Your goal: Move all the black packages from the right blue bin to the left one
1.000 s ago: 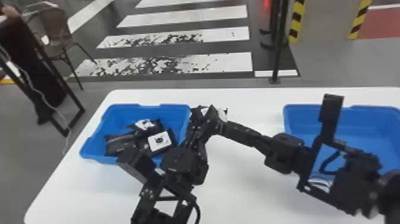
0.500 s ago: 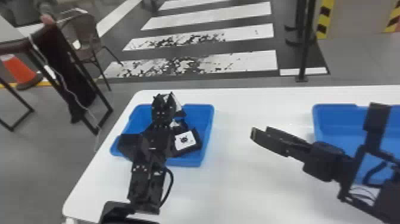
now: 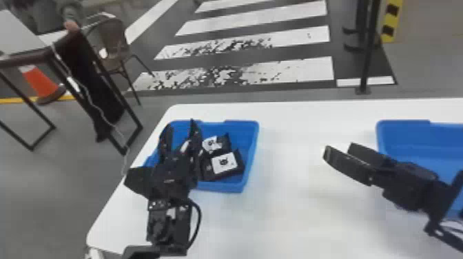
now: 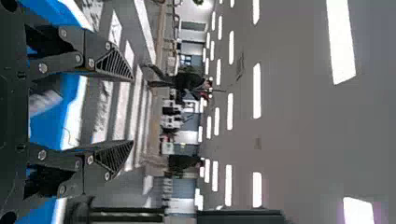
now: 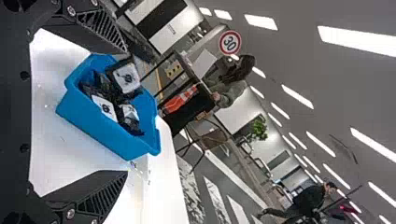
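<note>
My left gripper (image 3: 179, 128) stands open over the left blue bin (image 3: 250, 155). A black package with a white label (image 3: 224, 163) lies in that bin, and another (image 3: 214, 143) lies behind it. In the left wrist view, the fingers of my left gripper (image 4: 133, 109) are wide apart, with a blurred pale patch (image 4: 44, 102) low between them against the blue. My right gripper (image 3: 339, 151), also open, is above the table left of the right blue bin (image 3: 403, 137). Between the spread fingers of the right gripper (image 5: 126, 109), farther off, appears the left bin (image 5: 100, 128) with several labelled packages (image 5: 103, 108).
The white table (image 3: 292, 206) stretches between the bins. Past its left side stand a dark-framed table (image 3: 132, 137), a chair (image 3: 112, 51) and an orange cone (image 3: 39, 82). A black post (image 3: 367, 58) rises behind the table.
The head view has swung left. Both grippers were close together near the left bin's right side with a package; the left one moved over the bin and opened, while the right one drew away rightward.
</note>
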